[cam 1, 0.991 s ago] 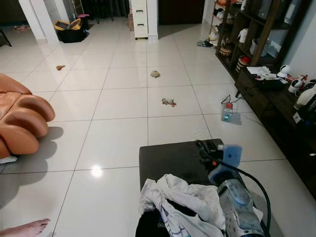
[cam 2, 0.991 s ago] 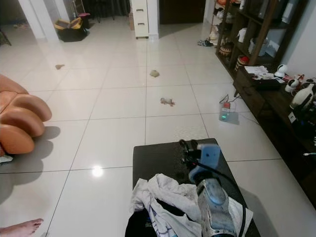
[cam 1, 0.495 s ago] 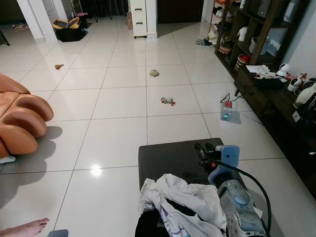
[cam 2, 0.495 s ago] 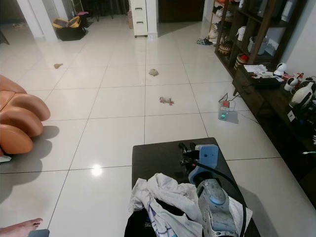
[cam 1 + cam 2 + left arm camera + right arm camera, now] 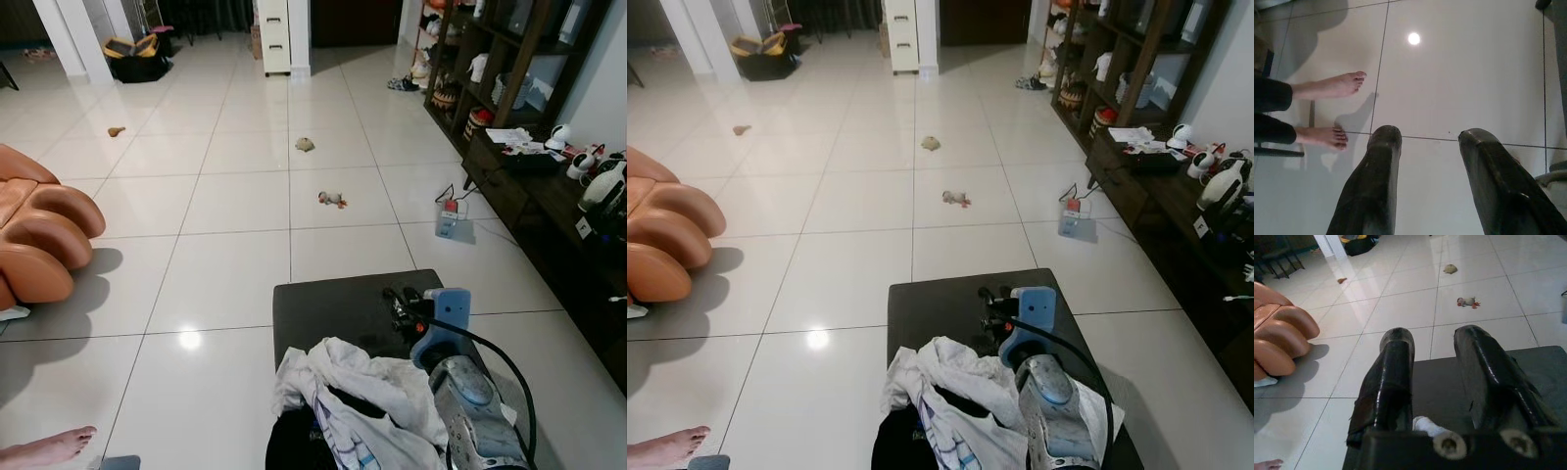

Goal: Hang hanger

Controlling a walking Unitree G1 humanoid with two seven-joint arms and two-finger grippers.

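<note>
Nearest the robot, a crumpled heap of white and dark clothing [image 5: 358, 401] lies on the near end of a low dark rectangular ottoman [image 5: 333, 308]. The right gripper [image 5: 402, 300] hovers over the ottoman's far right part, just past the heap. In the right wrist view its two black fingers [image 5: 1393, 374] stand moderately apart with nothing between them, and bare dark cushion lies below. The left gripper [image 5: 1427, 166] hangs at the robot's left side over glossy white floor tiles [image 5: 1469, 83], fingers parted and empty. A person's bare feet [image 5: 1327, 110] stand on the tiles just beyond it.

No hanger can be made out in any view. It may be buried in the clothing heap, but this cannot be confirmed. No rail or hook to hang it on can be made out either.

Judgement: the task is at its start and the step in hand is locating the hanger. To do it well, the right gripper would likely need to come back toward the heap and probe for a hook or shoulder bar, taking the hanger itself and not loose cloth.

Farther off, an orange leather massage chair [image 5: 39, 235] sits on the left. Small toys [image 5: 331, 200] lie scattered on the mid floor. A dark wooden shelving unit [image 5: 519, 88] lines the right wall, and a white drawer cabinet [image 5: 276, 34] stands at the far end.
</note>
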